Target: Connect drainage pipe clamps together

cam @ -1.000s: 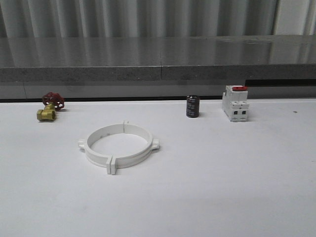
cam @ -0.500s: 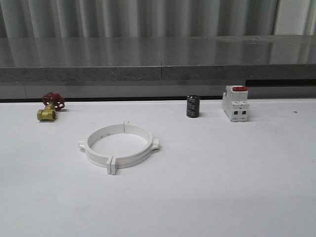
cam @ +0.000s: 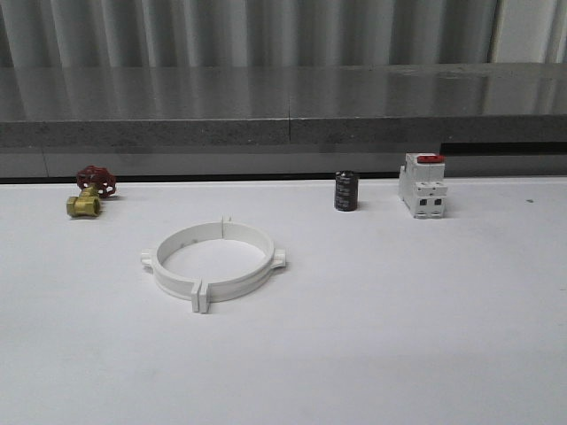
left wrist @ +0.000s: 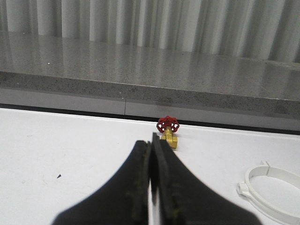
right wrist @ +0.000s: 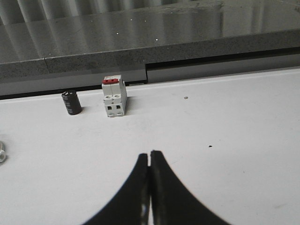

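Observation:
The two white drainage pipe clamps lie on the white table left of centre, joined into one wide ring with tabs at front, back and both sides. Part of the ring shows in the left wrist view, off to one side of my left gripper, which is shut with nothing between its black fingers. My right gripper is also shut and empty, hovering over bare table. A tiny bit of a ring tab sits at the edge of the right wrist view.
A brass valve with a red handwheel stands at the back left. A black cylinder and a white breaker with a red switch stand at the back right. A grey ledge runs behind the table.

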### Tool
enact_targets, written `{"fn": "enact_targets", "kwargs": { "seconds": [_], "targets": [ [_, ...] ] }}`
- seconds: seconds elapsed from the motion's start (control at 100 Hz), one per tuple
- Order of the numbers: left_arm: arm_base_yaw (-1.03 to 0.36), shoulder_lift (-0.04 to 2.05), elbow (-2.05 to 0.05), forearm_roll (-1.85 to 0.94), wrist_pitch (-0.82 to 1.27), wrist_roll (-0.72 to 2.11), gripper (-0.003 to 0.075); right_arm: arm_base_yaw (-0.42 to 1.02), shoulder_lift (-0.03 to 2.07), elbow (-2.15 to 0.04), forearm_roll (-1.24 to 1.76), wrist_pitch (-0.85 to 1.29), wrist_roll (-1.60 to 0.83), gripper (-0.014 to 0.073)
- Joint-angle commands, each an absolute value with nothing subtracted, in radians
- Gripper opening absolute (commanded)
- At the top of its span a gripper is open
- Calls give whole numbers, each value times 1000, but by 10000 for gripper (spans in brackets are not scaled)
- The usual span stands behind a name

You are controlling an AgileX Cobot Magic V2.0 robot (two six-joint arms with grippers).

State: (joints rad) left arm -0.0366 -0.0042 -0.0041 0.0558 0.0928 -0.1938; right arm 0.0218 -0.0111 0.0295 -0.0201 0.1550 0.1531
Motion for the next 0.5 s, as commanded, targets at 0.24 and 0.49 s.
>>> {"fn": "enact_targets", "kwargs": {
  "seconds": [0.24,0.49],
  "targets": [
    [-37,-37,43,35,24,-203,-20,16,-26,9,-18,70,149,-67],
    [-37,-37,43,35,24,-203,-20,16,-26,9,-18,70,149,-67]
  ]
}}
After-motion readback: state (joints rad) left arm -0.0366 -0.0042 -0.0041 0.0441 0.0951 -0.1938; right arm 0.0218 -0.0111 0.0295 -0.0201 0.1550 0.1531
